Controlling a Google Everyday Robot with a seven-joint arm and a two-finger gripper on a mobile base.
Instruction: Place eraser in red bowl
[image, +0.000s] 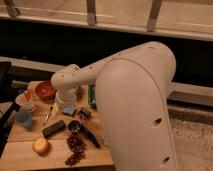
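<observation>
The eraser (54, 129), a black oblong block, lies on the wooden table (20, 137) toward the front left. The red bowl (46, 90) sits at the table's back left, with something pale inside. My white arm reaches over the table from the right and bends down. My gripper (64, 105) hangs just right of the red bowl and above a small blue-grey pad (69, 111). It is a hand's width behind the eraser and apart from it.
A blue cup (23, 119) and a white cup (25, 101) stand at the left edge. An orange fruit (41, 145), dark grapes (75, 147), a black-handled tool (82, 130), a thin stick (47, 116) and a green item (92, 96) also lie on the table.
</observation>
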